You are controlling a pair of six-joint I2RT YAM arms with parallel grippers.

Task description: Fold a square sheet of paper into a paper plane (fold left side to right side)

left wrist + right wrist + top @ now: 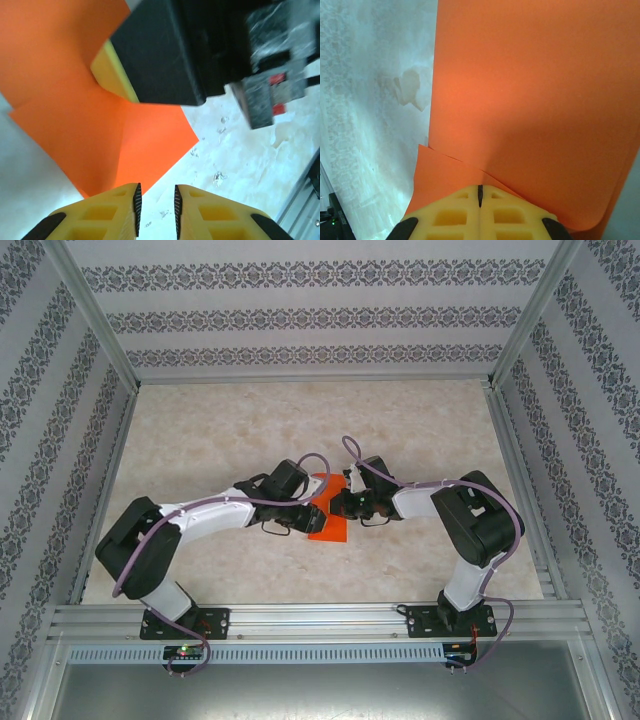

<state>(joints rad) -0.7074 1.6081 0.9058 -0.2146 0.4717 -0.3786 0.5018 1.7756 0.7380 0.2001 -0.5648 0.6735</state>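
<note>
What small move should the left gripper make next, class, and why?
Probably ease the left gripper forward onto the near edge of the square sheet of paper and close. Its jaws stand slightly apart with only table between them, the sheet lies just ahead, and the shut right gripper appears to pin it down.

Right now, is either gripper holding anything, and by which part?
Nothing held: left gripper open, empty, by the paper; right gripper shut, tip resting on it.

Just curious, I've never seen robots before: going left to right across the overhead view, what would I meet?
Left arm → orange sheet of paper → right arm.
</note>
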